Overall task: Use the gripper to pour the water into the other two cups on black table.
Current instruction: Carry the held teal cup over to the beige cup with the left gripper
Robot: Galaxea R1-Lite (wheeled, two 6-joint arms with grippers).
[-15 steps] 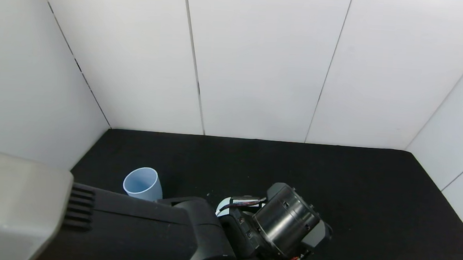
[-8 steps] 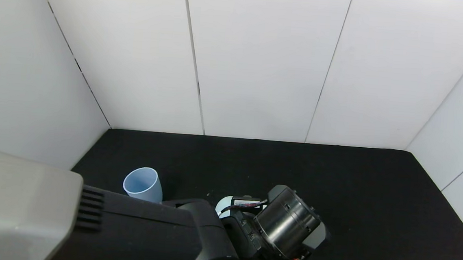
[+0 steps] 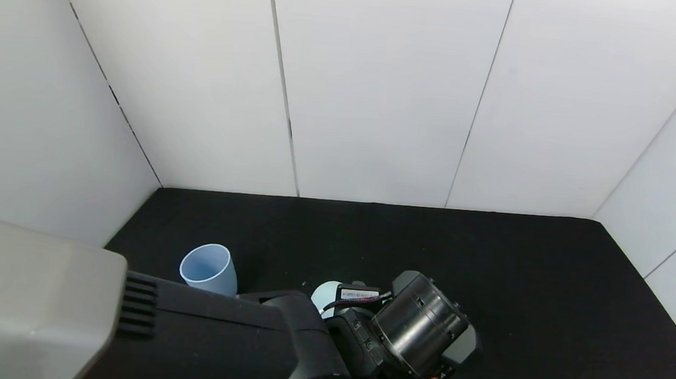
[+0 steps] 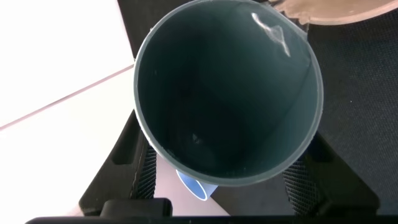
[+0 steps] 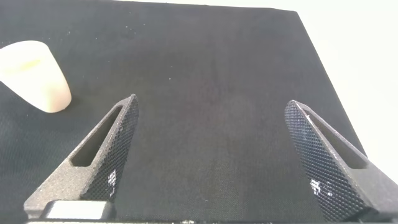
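Observation:
In the left wrist view my left gripper [image 4: 217, 177] is shut on the small teal-green cup [image 4: 229, 93], and I look straight into its tilted mouth. A faint glint of water [image 4: 195, 138] lies low inside. The light blue cup [image 4: 191, 185] shows just past its rim, and the cream cup's rim [image 4: 326, 9] at the frame edge. In the head view the light blue cup [image 3: 209, 268] stands on the black table [image 3: 487, 271], left of my left wrist [image 3: 417, 326]; a pale cup edge [image 3: 322, 292] peeks out beside it. My right gripper [image 5: 211, 102] is open and empty, with the cream cup [image 5: 34, 74] off to one side.
White panel walls [image 3: 380, 97] enclose the table at the back and both sides. My grey and black left arm [image 3: 126, 329] covers the near left of the head view. The right arm is out of the head view.
My left arm has crept slightly forward and the wrist has turned a little. More of the pale cup edge beside the wrist shows. The light blue cup has not moved.

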